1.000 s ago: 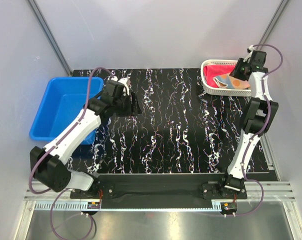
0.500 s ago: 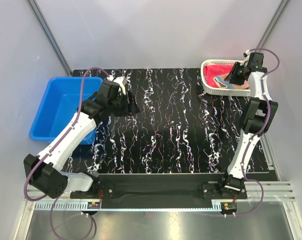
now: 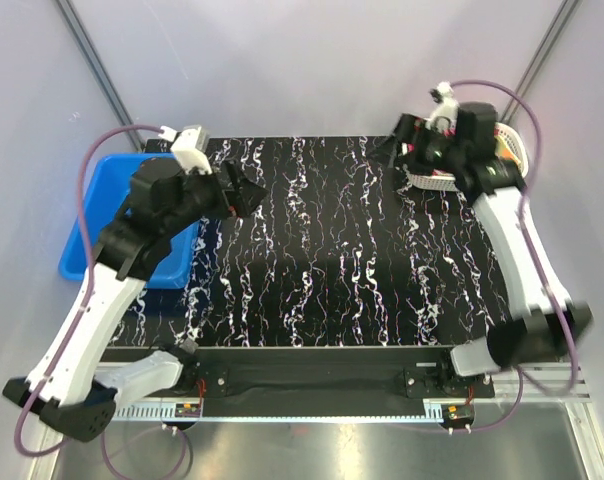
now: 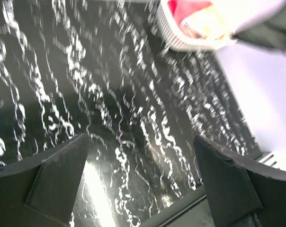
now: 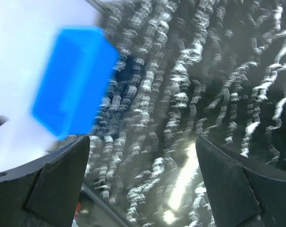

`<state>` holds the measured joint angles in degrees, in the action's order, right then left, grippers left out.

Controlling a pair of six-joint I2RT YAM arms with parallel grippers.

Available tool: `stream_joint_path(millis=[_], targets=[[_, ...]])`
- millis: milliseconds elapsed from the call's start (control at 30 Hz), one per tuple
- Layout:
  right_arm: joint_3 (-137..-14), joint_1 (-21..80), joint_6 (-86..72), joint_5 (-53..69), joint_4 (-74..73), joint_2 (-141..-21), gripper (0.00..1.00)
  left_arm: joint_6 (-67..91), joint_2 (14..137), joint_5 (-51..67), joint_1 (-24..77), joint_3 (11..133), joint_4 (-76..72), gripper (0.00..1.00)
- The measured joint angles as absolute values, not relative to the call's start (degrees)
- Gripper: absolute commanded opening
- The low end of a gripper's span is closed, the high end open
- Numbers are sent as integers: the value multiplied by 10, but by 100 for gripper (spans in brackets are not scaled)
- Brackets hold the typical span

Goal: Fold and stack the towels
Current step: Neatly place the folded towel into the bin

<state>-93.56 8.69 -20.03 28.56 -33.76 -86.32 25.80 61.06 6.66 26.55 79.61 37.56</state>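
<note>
The towels lie in a white basket [image 3: 429,180] at the table's back right, mostly hidden by my right arm in the top view. The left wrist view shows the basket [image 4: 181,45] blurred, with a pink-red towel [image 4: 183,7] and an orange-peach towel [image 4: 207,23] inside. My left gripper [image 3: 244,190] hangs open high over the table's back left, with nothing between its fingers [image 4: 58,175]. My right gripper [image 3: 407,135] is open and empty, raised beside the basket's left side. Its wrist view shows only the table between the fingers [image 5: 233,184].
A blue bin [image 3: 112,215] stands at the table's left edge, partly under my left arm, and shows blurred in the right wrist view [image 5: 74,80]. The black marbled table top [image 3: 342,260] lies between the arms. White walls close in the back and sides.
Both arms have swung upward. My right gripper has come out of the basket, turned left and opened wide with nothing in it. My left gripper has risen and opened fully.
</note>
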Motion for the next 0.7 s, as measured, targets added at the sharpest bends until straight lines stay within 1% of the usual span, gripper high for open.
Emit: stream_joint_path(millis=[100, 167, 400, 500, 700], targets=[[-862, 75, -230, 307, -315, -743, 100, 249, 576, 65, 265, 799, 379, 99], [-832, 62, -234, 297, -325, -678, 100, 241, 553, 62, 265, 795, 378, 99], [-730, 60, -223, 234, -376, -533, 100, 218, 452, 58, 265, 721, 371, 99], [-703, 60, -223, 218, -404, -494, 100, 214, 429, 58, 265, 704, 372, 99], [-689, 60, -223, 215, -406, -458, 100, 214, 429, 66, 265, 696, 374, 99]])
